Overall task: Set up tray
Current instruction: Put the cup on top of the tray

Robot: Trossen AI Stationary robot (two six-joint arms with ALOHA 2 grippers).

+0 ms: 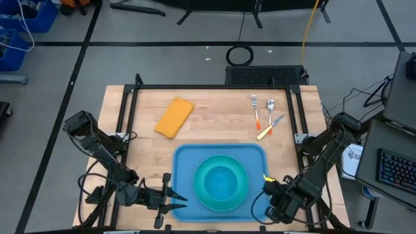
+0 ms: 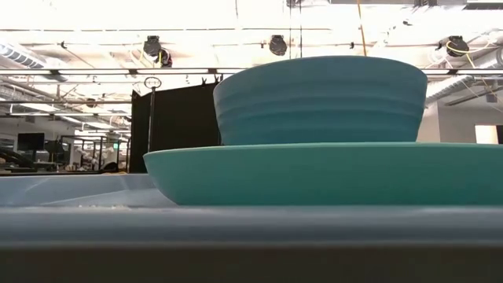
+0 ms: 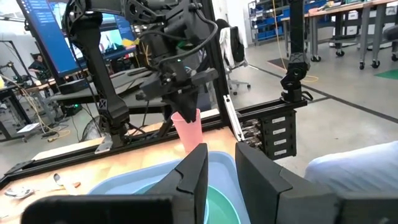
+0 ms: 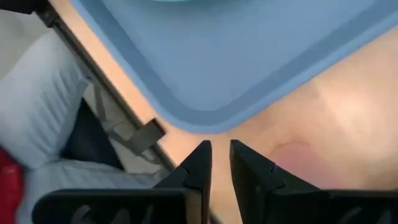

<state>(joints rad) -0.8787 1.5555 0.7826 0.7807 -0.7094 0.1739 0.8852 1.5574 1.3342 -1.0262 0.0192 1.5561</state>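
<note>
tray (image 1: pixel 188 159): blue, at the near edge of the wooden table (image 1: pixel 214 120), between the two arms; central spot puts it in reach of both.
plate and bowl: teal plate (image 1: pixel 221 198) sits in the tray, teal bowl (image 1: pixel 222 177) stacked on it; place setting is partly built.
left gripper (image 1: pixel 174 197): raised at the tray's near-left corner, fingers drawn close with a thin gap, nothing between them; looks parked off the load.
right gripper (image 1: pixel 265 203): above the tray's near-right corner; in its wrist view the fingers (image 4: pixel 198 163) stand narrowly apart, gripping nothing.
cutlery: fork (image 1: pixel 255 104), spoon (image 1: pixel 270 105) and knife (image 1: pixel 270 127) lie far-right, just beyond the tray's far edge; likely next to go in.
yellow cloth (image 1: pixel 174 117): far-left, off the tray, untouched.
</note>
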